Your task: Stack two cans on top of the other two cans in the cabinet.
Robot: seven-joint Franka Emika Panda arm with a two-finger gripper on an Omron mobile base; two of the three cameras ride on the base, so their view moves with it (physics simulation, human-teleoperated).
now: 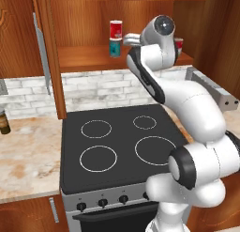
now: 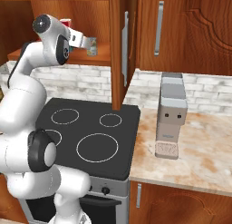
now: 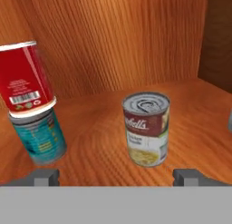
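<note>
End effector point(image 3: 116, 177) fingers spread apart, empty, red-and-white can point(image 3: 146, 128) just ahead, red can point(image 3: 25, 78) stacked on teal can point(image 3: 40, 134) beside it

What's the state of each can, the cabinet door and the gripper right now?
red can: stacked on teal can
red-and-white can: upright on shelf, nothing on top
silver-grey can: upright on shelf, unstacked
cabinet door: open
gripper: open, empty

Arm point(image 1: 187, 104): glossy white rounded segments, bulbous links. Joints: dark grey-black bands between shells. Round dark cap with grey sheen on upper joint point(image 1: 164, 23). Pale grey wrist flange. Finger tips point(image 3: 43, 177): small, dark grey, blocky.
</note>
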